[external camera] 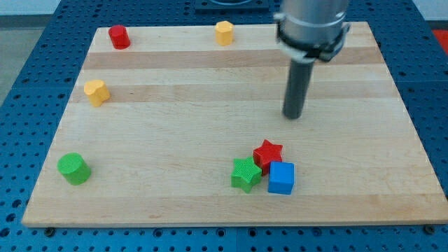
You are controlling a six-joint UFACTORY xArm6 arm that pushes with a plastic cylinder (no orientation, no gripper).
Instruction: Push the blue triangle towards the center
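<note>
Seven small coloured blocks are in view on a pale wooden desk [210,203], which rests on a blue perforated base. The robot arm carries no hand, so nothing can be apart, together or clamped; it ends in a straight dark rod, and the tip [292,116] stands to the right of the desk's centre, touching no block.

No block here reads clearly as a blue triangle. The only blue piece in view is the blue block [281,178], which looks closer to a cube from this angle; the task's triangle is probably hidden behind the arm. The blue block lies near the front edge, right of the middle, in a tight cluster: the red star [267,152] touches it on its far-left side, and the green star [246,173] sits just beside it on the left.

Elsewhere, a red cylinder [119,36] is at the far left, a yellow block [224,32] at the far edge near the middle, a second yellow block [96,92] on the left side, and a green cylinder [73,169] at the near left.

Judging by the layout, the push has not yet begun. The tip is on the far side of the cluster, well apart from the blue block, and it would probably need to move round to the far side of the hidden triangle before pushing it towards the centre.
</note>
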